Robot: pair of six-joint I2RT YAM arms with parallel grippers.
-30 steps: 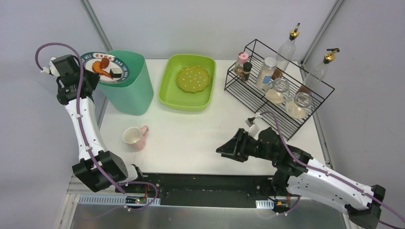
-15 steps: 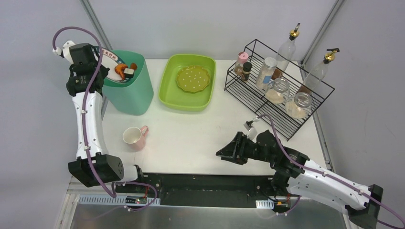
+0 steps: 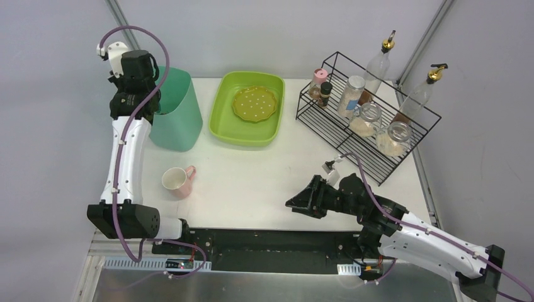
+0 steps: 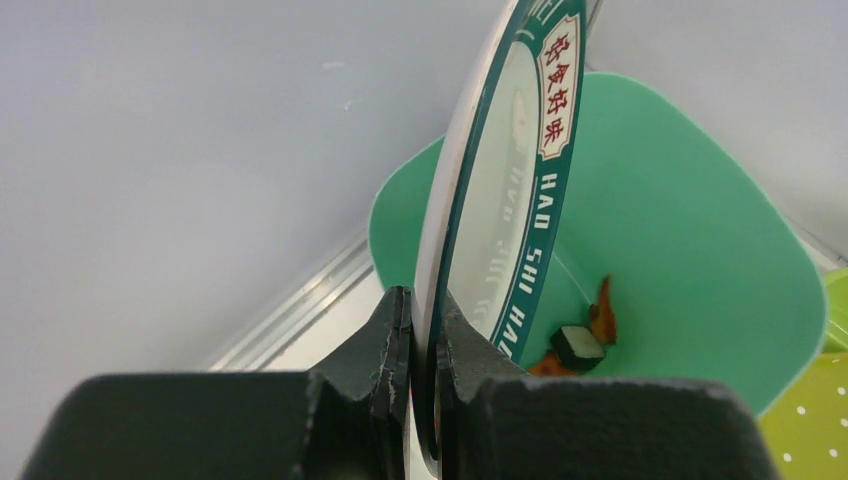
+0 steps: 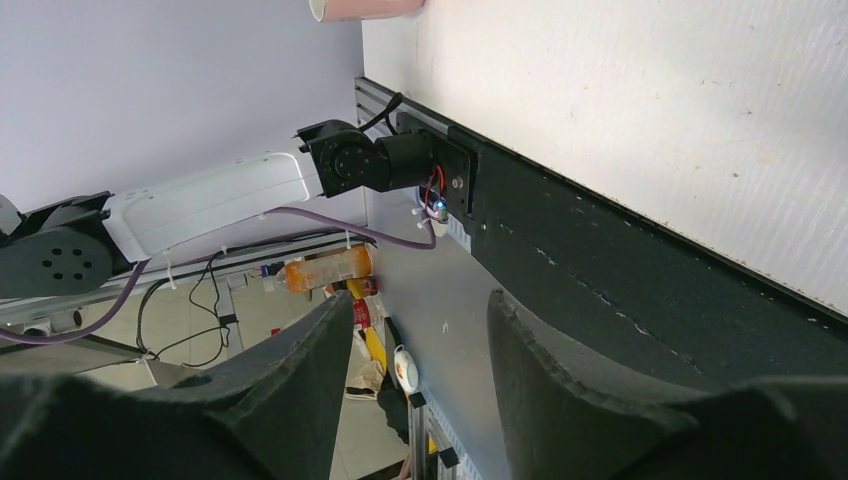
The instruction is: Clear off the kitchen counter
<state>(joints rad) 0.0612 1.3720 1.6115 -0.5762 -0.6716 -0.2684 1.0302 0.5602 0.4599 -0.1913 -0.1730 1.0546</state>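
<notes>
My left gripper (image 4: 420, 302) is shut on the rim of a white plate (image 4: 500, 190) with a dark green lettered border. The plate stands nearly on edge over the mouth of the teal bin (image 3: 179, 113). Orange food scraps and a small black-and-white piece (image 4: 578, 345) lie at the bottom of the bin (image 4: 680, 250). Low over the front of the white kitchen counter (image 3: 252, 179), my right gripper (image 3: 293, 202) is open, with nothing between its fingers (image 5: 300, 370). A pink cup (image 3: 178, 180) stands on the counter near the left arm.
A lime-green tub (image 3: 220, 119) holding a yellow-green dotted plate (image 3: 255, 104) sits at the back middle. A black wire rack (image 3: 334, 135) with jars and bottles fills the back right. The black rail (image 3: 264, 242) runs along the front edge.
The left gripper has turned and risen, tipping the plate further onto its edge over the bin. The food has slid off into the bin. The right arm barely moved.
</notes>
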